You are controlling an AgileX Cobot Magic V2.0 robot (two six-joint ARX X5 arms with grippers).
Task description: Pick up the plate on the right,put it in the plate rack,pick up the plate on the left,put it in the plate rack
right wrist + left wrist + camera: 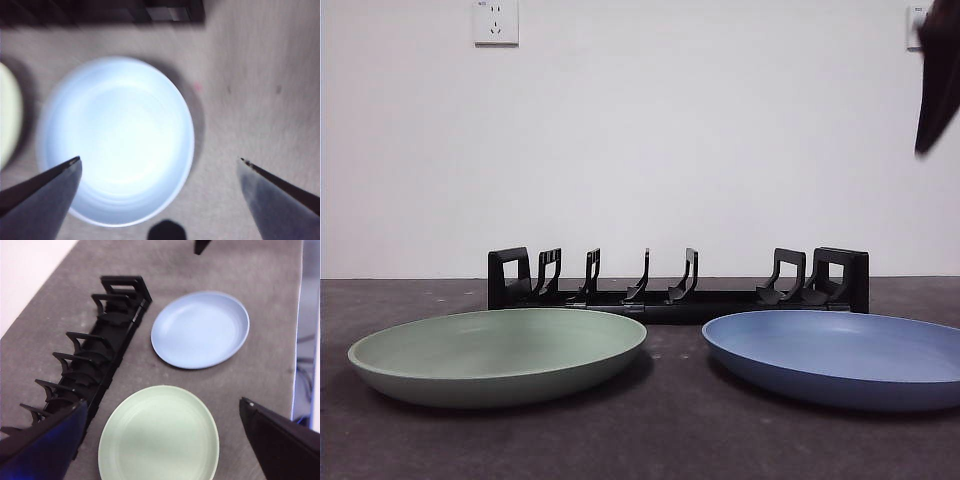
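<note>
Both plates lie flat on the table [660, 440]: green plate [498, 352] at 8 o'clock, blue plate [840, 355] at 4 o'clock. Plate rack [678, 290] stands behind, empty. Right gripper [160, 167] hovers above the blue plate, jaws wide, empty. Left gripper [162, 412] high, wide open, empty.

The plate rack [677, 290] looks like black moulded plastic with a faint sheen. The green plate [498, 352] and the blue plate [835, 355] have a smooth, matt finish with fine concentric rings. The table [660, 430] is covered in dark grey, rough, felt-like cloth.
</note>
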